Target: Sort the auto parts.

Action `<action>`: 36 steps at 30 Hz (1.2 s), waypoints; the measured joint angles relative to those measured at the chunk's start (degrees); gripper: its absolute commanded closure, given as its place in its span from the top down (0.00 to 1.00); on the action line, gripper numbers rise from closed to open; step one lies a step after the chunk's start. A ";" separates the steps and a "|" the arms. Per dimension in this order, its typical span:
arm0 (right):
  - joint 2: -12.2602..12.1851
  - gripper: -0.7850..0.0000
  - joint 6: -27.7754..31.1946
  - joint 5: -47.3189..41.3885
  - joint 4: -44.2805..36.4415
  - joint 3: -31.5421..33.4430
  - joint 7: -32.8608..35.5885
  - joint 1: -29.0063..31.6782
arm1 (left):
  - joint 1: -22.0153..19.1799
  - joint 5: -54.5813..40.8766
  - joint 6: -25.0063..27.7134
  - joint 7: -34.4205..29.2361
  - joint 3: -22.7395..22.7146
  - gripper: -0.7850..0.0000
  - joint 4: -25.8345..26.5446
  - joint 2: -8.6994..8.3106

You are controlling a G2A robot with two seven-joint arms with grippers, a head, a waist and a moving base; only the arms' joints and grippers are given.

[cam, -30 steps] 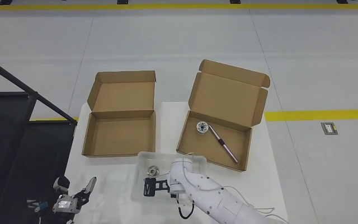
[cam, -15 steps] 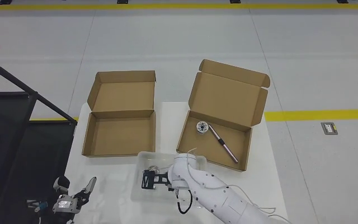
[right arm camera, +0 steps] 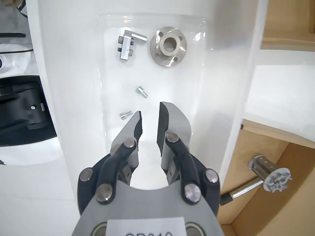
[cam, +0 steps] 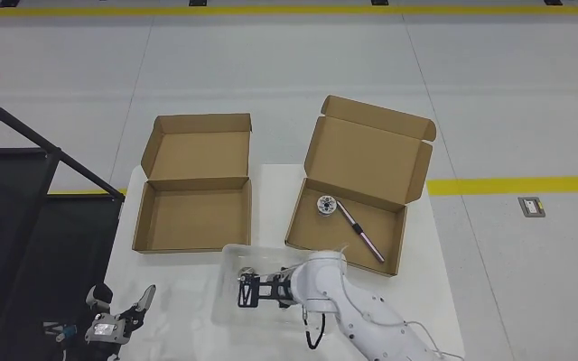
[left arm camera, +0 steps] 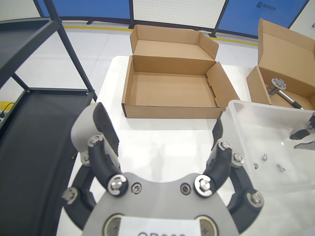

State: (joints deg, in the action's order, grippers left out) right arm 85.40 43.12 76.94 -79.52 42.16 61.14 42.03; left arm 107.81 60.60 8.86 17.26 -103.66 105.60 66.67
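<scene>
A clear plastic bin (cam: 228, 251) at the table's front holds small metal parts: a round flange (right arm camera: 168, 46), an angle bracket (right arm camera: 128, 45) and two bolts (right arm camera: 142, 92) (right arm camera: 125, 114). My right gripper (right arm camera: 150, 112) hangs inside the bin (right arm camera: 221, 79), open with a narrow gap and nothing between its fingers; one bolt lies just beside a fingertip. In the top view the right gripper (cam: 246, 291) sits at the bin's left part. My left gripper (left arm camera: 158, 121) is open and empty, low at the table's front left corner (cam: 117, 325).
The left cardboard box (cam: 194, 217) stands open and empty. The right cardboard box (cam: 307, 236) holds a long shaft (cam: 359, 230) and a round toothed part (cam: 325, 206). A black metal rack (left arm camera: 37, 114) stands off the table's left side.
My right arm has swung to the right, and its gripper has turned and shifted slightly toward the back of the bin. The left arm has not moved.
</scene>
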 measured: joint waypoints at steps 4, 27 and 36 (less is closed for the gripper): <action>1.20 0.30 -0.54 -1.02 4.73 -2.83 -1.09 -2.27 | 0.00 0.00 0.00 0.00 0.00 1.00 0.00 0.00; 9.20 0.30 -9.46 -0.80 28.55 -12.11 -12.40 -13.19 | 0.00 0.00 0.00 0.00 0.00 1.00 0.00 0.00; 11.22 0.19 -9.46 -1.14 33.28 -13.22 -13.82 -14.68 | 0.00 0.00 0.00 0.00 0.00 1.00 0.00 0.00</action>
State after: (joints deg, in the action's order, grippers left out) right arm 96.61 33.66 75.79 -46.24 28.93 47.32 27.35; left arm 107.81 60.60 8.86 17.26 -103.66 105.60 66.67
